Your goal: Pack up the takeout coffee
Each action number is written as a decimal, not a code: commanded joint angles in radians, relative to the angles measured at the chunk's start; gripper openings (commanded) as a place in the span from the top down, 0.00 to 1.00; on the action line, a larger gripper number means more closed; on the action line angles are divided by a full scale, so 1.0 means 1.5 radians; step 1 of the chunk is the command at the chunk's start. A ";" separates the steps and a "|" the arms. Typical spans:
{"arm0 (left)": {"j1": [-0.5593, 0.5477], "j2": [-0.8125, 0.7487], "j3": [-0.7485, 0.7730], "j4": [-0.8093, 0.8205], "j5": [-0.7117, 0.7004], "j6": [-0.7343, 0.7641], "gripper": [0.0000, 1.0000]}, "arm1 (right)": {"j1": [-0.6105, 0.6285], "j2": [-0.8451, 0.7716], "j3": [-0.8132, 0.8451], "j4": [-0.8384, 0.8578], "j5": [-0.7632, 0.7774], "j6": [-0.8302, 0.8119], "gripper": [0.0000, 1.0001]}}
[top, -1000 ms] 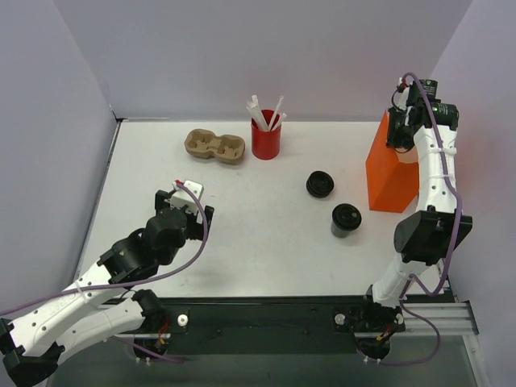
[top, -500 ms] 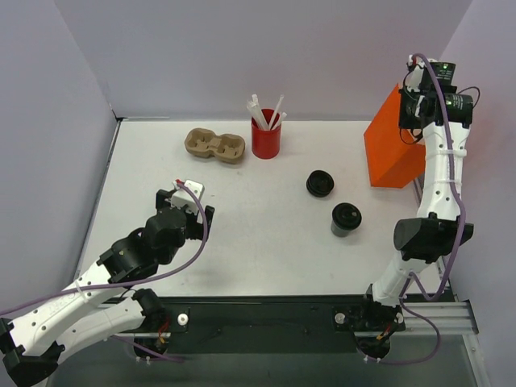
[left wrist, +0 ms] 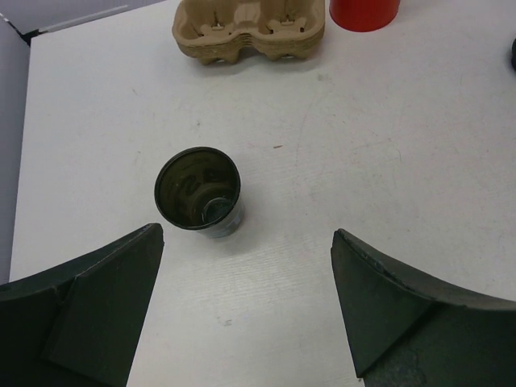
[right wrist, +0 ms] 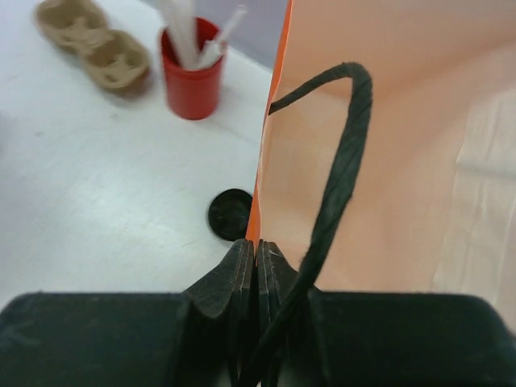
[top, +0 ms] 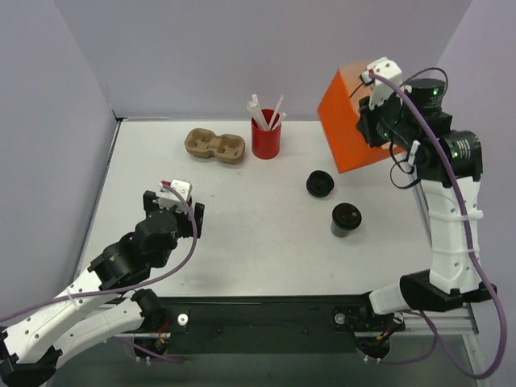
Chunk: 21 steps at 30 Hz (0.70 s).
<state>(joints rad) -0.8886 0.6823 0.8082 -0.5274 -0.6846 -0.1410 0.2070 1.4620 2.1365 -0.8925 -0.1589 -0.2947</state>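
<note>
Right tool (right wrist: 258, 262) is clenched on the rim of the orange bag (top: 348, 121), tilted clear of the desk (top: 242, 234). A loose black lid and a lidded coffee cup sit below the bag's near side, closer to the right arm; left tool (left wrist: 246, 235) hangs released, well left of the bag

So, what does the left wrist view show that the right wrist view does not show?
Only left wrist: an open dark cup, upright, below the open left end effector. Only right wrist: the orange paper bag with its black handle, pinched by the shut right end effector, and white straws. Both: the cardboard carrier and the red cup.
</note>
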 commanded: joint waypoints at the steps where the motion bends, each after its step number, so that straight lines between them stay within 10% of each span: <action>1: -0.002 -0.043 -0.002 0.031 -0.070 0.002 0.05 | 0.062 -0.060 -0.081 0.007 -0.181 -0.053 1.00; 21: -0.002 -0.095 -0.010 0.030 -0.103 -0.017 0.04 | 0.407 -0.102 -0.398 0.127 -0.046 -0.177 1.00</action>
<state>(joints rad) -0.8886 0.5407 0.7910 -0.5194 -0.8192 -0.1539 0.7696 1.2999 1.5566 -0.7609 -0.3134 -0.4957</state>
